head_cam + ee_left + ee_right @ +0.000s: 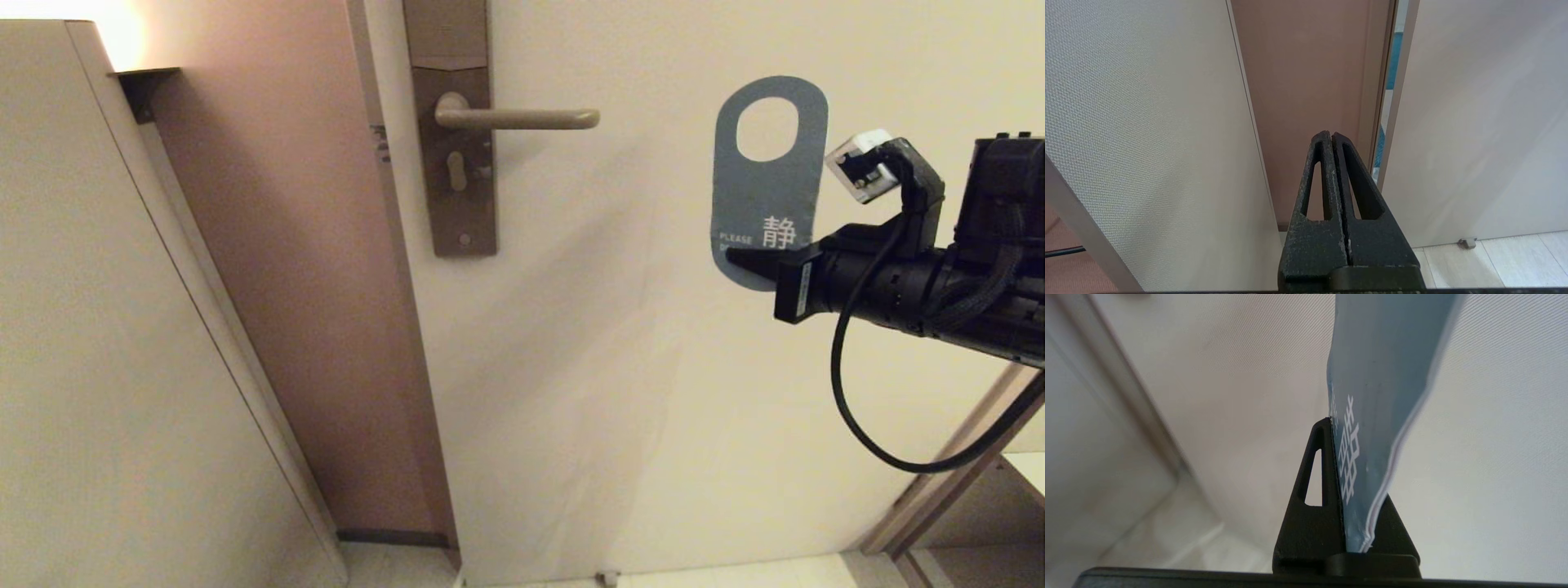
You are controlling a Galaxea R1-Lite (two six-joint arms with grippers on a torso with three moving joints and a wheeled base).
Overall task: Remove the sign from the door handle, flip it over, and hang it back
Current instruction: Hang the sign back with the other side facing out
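Sign (766, 196): off the handle, held upright in mid-air in front of the door (653, 367), well to the right of the door handle (522, 119). The oval hole is at the top and empty. The teal-blue face with the white character and "PLEASE" faces my head camera. The lower end sits between my fingers.

Right gripper (755, 263): clamped on the bottom end of the sign. In the right wrist view the card (1384, 375) runs up out of the closed jaws with a slight curve, its pale edge showing; the grip looks firm, taken low on the card.

Step in hand, as I judge it: removal and the turn-over are both done. The blue side is what I see, so the off-white side faces the door.

Next move calls for: a carry leftward, keeping the blue face forward and the hole uppermost, to the free rounded end of the lever, hole lined up with the bar's tip, and a slide on. The card is thin and bends, so the hole may drift off line; a slow approach seems wise.

Right arm pose: forearm reaches in from the right, roughly level, fingers pointing left.

Left gripper (1333, 183): closed on nothing, parked low, pointing at the gap by the door frame.
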